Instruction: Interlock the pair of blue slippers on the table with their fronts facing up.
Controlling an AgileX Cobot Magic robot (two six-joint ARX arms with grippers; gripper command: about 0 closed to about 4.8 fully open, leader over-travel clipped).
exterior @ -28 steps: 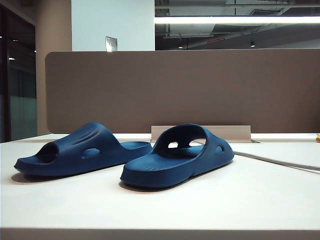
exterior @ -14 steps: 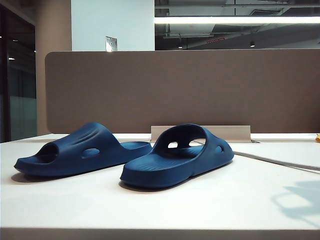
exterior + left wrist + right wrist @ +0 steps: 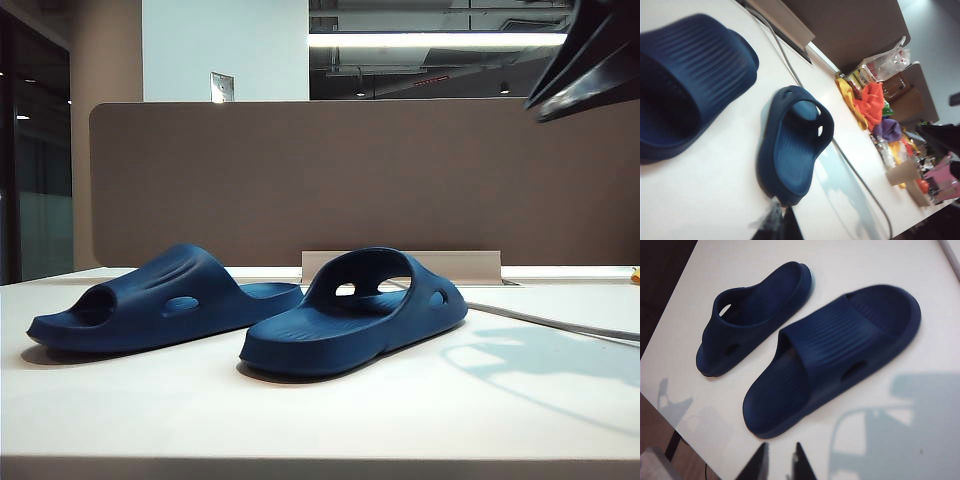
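Two blue slippers stand soles down on the white table (image 3: 300,420). One lies at the left (image 3: 150,300), side-on; the other (image 3: 355,315) sits at the middle. My right gripper (image 3: 585,60) hangs high at the upper right, well above and to the right of both. In the right wrist view its tips (image 3: 780,460) stand a little apart over bare table, empty, just short of the nearer slipper (image 3: 835,357), with the other (image 3: 757,315) beyond. My left gripper (image 3: 782,225) is shut and empty, above the table, well away from both slippers. One slipper (image 3: 690,85) looms large in its view.
A brown partition (image 3: 350,180) closes off the back of the table, with a metal cable box (image 3: 400,262) at its foot. A grey cable (image 3: 560,322) runs across the right side. Colourful clutter (image 3: 870,100) and a paper cup (image 3: 902,174) crowd the far end.
My right arm has come into the exterior view at the top right, and its shadow has spread over the table's right side. The slippers have not moved.
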